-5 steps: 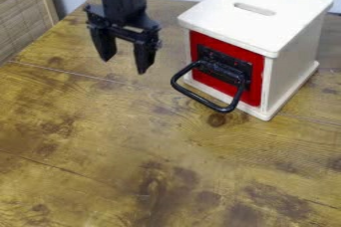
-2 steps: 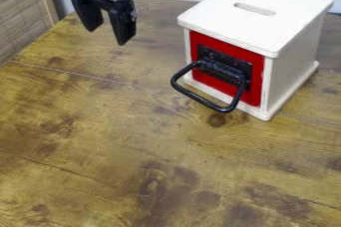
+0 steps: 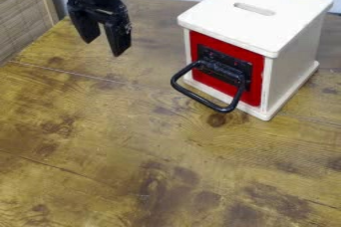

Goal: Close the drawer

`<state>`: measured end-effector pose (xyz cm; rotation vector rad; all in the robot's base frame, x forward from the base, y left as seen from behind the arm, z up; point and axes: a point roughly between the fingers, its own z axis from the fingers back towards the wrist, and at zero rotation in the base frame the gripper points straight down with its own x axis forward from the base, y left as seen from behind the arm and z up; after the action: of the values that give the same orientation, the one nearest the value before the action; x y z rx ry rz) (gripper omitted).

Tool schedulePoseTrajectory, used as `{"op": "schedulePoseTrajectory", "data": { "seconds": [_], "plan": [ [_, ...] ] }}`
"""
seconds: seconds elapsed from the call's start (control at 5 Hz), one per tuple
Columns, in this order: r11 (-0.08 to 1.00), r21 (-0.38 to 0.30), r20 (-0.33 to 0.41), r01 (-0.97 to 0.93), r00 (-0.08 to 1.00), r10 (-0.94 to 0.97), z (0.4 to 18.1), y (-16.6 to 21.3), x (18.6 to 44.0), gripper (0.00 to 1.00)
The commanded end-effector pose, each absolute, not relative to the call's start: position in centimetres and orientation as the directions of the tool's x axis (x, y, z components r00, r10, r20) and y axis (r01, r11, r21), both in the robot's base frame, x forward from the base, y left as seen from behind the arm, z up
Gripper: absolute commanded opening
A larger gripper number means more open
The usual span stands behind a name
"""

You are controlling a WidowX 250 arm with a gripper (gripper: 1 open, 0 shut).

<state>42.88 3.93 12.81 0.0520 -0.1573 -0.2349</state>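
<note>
The drawer (image 3: pixel 221 68) is a red front panel with a black inset plate and a large black loop handle (image 3: pixel 202 89) that sticks out toward the front left. It sits in a cream-white cube box (image 3: pixel 260 17) with a slot on top, at the upper right of the wooden table. The red front looks about flush with the box face. My black gripper (image 3: pixel 102 37) hangs over the table's upper left, well left of the handle and apart from it. Its two fingers point down and stand apart, with nothing between them.
A wooden table (image 3: pixel 120 151) with dark stains fills the view. A slatted wooden panel (image 3: pixel 20 12) stands at the far left edge. A pale wall runs behind the box.
The gripper moved up and left away from the drawer handle, then came back down a little. The drawer and box have not moved.
</note>
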Motion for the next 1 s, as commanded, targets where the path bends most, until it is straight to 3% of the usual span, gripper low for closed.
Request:
{"op": "schedulePoseTrajectory", "data": {
  "seconds": [0.0, 0.2, 0.8],
  "plan": [
    [0.977, 0.101, 0.208, 0.189, 0.956, -0.206, 15.9, 5.6, 43.6, 1.00],
    [0.969, 0.105, 0.206, 0.225, 0.948, -0.242, 16.5, 4.7, 43.8, 1.00],
    [0.931, 0.112, 0.193, 0.348, 0.911, -0.364, 16.1, 1.2, 44.7, 1.00]
  ]
}}
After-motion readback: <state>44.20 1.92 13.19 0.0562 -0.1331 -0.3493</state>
